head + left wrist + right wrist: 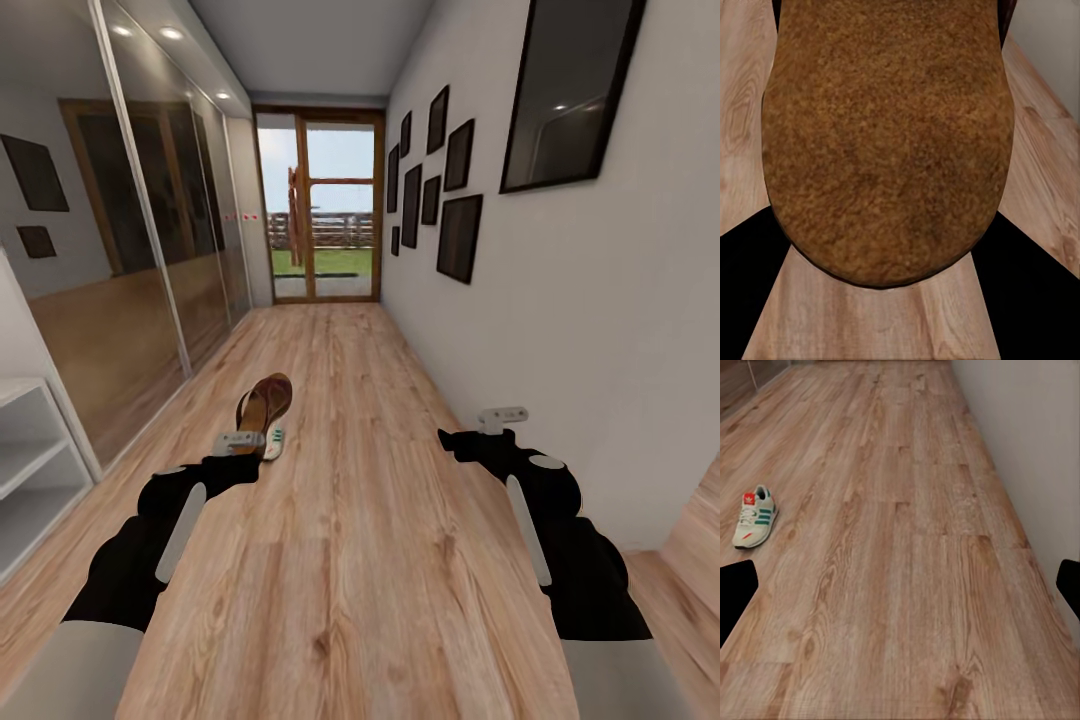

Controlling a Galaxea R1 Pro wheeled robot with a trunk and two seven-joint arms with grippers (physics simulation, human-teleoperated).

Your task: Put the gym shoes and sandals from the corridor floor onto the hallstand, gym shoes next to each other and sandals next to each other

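At the left edge of the head view stands a white shelf unit [25, 465] with open tiers; the tiers that show carry nothing, though only a corner of it is in frame.

The left tool [240, 441] is closed on a sandal [265, 402], held up off the floor with its tan, suede-like footbed facing the wrist camera [889, 135]; the dark brown rim runs round the rounded end. The black fingers [750, 292] sit either side of it. Just beside the sandal in the head view, a white gym shoe [274, 441] with green stripes peeks out; it seems to lie on the floor below, but the sandal and tool hide most of it. The right wrist view shows a gym shoe [754, 516] whole: white, laced, green side stripes, red tongue patch, lying alone on the planks.

The right tool [502, 416] hovers near the right wall, jaws spread wide and holding nothing, one dark fingertip [735, 592] at each side of its view.

The corridor floor [360, 560] is light wood-grain plank. Mirrored wardrobe doors [150, 230] line the left, dark picture frames [460, 235] hang on the white right wall, and a glazed door [320, 205] closes the far end.
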